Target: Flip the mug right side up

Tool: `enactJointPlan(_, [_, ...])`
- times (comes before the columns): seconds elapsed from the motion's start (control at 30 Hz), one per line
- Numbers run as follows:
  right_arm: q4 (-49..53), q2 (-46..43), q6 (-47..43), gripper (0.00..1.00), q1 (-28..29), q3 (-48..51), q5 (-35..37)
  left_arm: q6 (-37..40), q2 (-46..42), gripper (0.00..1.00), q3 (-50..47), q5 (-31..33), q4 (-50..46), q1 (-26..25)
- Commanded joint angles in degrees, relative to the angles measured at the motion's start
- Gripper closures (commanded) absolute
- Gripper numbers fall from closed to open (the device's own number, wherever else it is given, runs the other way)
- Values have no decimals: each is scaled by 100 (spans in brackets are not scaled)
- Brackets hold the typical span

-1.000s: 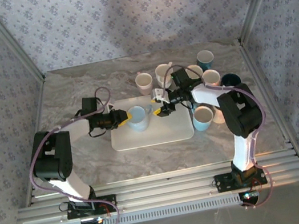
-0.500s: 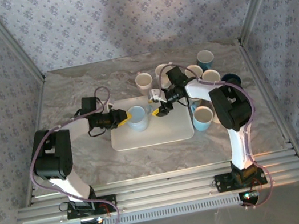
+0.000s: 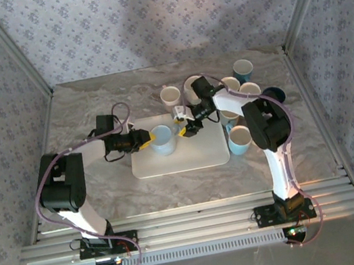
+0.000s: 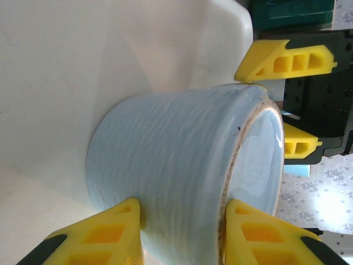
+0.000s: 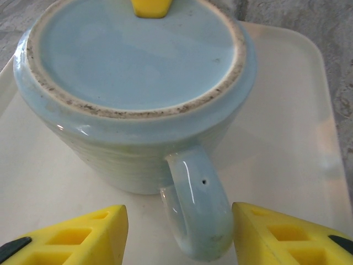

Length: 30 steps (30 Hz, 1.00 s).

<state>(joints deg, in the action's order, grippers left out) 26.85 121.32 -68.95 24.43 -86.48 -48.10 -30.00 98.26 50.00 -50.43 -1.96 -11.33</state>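
The upside-down blue mug (image 3: 163, 140) is being gripped on the white tray (image 3: 198, 155) by the left pincer (image 3: 145, 139); its handle (image 5: 198, 204) is being straddled, untouched, by the released right pincer (image 3: 179, 123).

Tray and spare cups on a marble table, papered walls around.

The white tray (image 3: 180, 160) lies mid-table (image 3: 85, 114). Just behind the tray's back edge stands a white cup (image 3: 170, 96). Beyond its back right corner are a teal cup (image 3: 242, 68) and a dark cup (image 3: 273, 95), and a pale blue cup (image 3: 240, 138) stands beside its right edge. Floral walls (image 3: 144, 21) rise behind.
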Motion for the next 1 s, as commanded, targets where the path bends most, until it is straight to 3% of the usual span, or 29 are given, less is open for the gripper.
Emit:
enactJointPlan(0.0, [581, 248, -163, 49, 86, -364, 142, 179, 237, 73, -176, 534, -508, 62])
enactJointPlan(0.2, [732, 393, -233, 58, 140, -624, 99, 162, 273, 73, -198, 535, -482, 88])
enactJointPlan(0.43, [712, 244, -36, 82, 56, -552, -130, 170, 31, 71, -193, 514, -544, 170])
enactJointPlan(0.5, [716, 109, 24, 86, 45, -507, -158, 170, -95, 65, -174, 508, -639, 215])
enactJointPlan(0.6, [601, -148, 442, 91, 26, -434, -305, 126, -423, 39, -70, 460, -818, 250])
enactJointPlan(0.77, [454, -627, 1995, 97, 57, -450, -205, 569, -1488, 17, 488, 522, -1584, 257])
enactJointPlan(0.87, [58, -1148, 3561, 98, 161, -232, 79, 1010, -2210, 10, 930, 967, -1987, 257])
enactJointPlan(0.97, [-538, -1676, 5803, 99, 185, 41, 329, 1511, -2755, 9, 1143, 1255, -1909, 255])
